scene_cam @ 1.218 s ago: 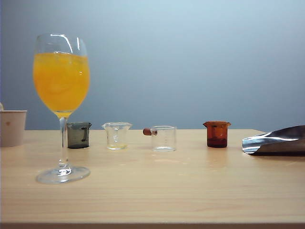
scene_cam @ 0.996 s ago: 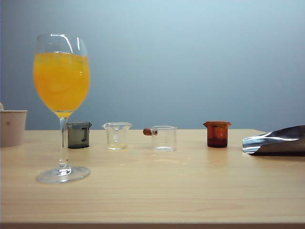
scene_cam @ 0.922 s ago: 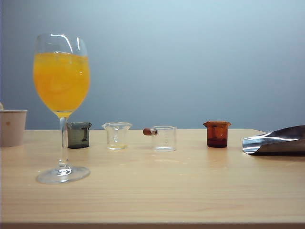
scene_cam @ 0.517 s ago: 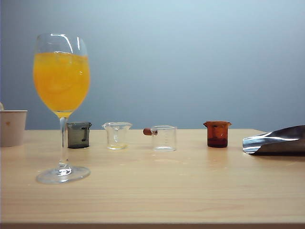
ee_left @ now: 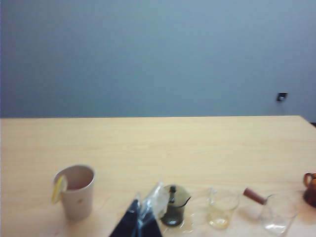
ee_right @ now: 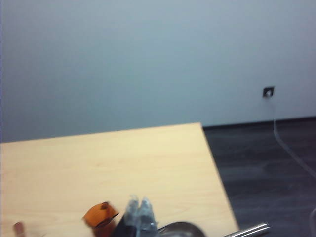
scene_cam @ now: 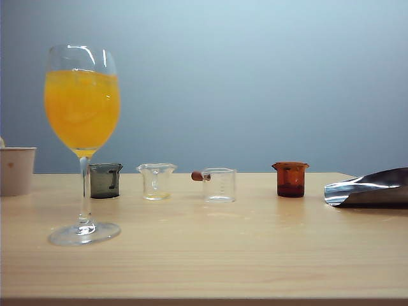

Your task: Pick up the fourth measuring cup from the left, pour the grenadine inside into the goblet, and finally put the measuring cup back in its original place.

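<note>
Nothing on the worktop (scene_cam: 210, 255) has shifted since the earlier frames; approach step, no grasp yet.
Fourth measuring cup (scene_cam: 291, 179), amber with dark grenadine (scene_cam: 291, 190) low inside, stands upright far right of its row, well apart from the goblet (scene_cam: 82, 143). Right hand (ee_right: 138, 210) sits near it, tips together, empty; left hand (ee_left: 148, 207) blurred, closed, empty. Next: open, descend, grip the cup.

Exterior low, frontal; wrists overlook same table (scene_cam: 210, 255).
</note>
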